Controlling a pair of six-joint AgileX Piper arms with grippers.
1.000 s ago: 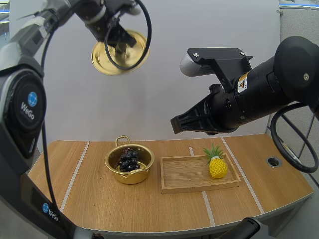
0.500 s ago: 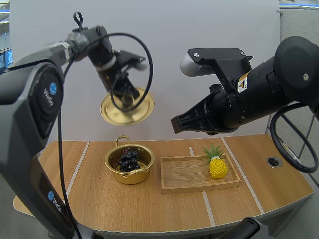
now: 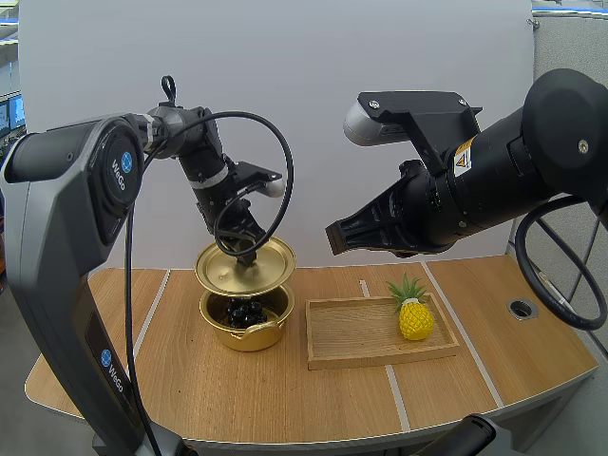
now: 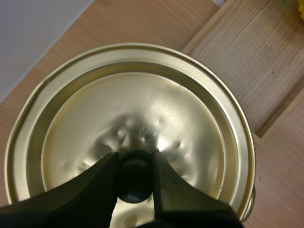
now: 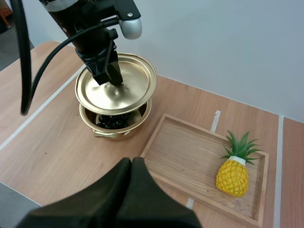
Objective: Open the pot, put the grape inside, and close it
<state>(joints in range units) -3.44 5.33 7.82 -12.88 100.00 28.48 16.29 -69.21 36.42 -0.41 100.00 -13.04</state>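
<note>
The gold lid (image 3: 245, 268) hangs tilted just over the gold pot (image 3: 245, 328), and my left gripper (image 3: 249, 255) is shut on its black knob (image 4: 135, 176). The left wrist view looks down on the lid's top (image 4: 142, 109), with both fingers pinching the knob. A bunch of dark grapes (image 3: 242, 312) lies inside the pot and shows under the lid's raised edge (image 5: 111, 122). My right gripper (image 3: 332, 239) is high above the table to the right of the pot, and its fingers lie together as one dark wedge (image 5: 133, 164) holding nothing.
A wooden tray (image 3: 361, 334) lies right of the pot, with a yellow toy pineapple (image 3: 415, 313) at its right end. A small round hole (image 3: 521, 308) is set in the table at the far right.
My left gripper has carried the lid down from high at the upper left to just above the pot. The right arm has not moved.
</note>
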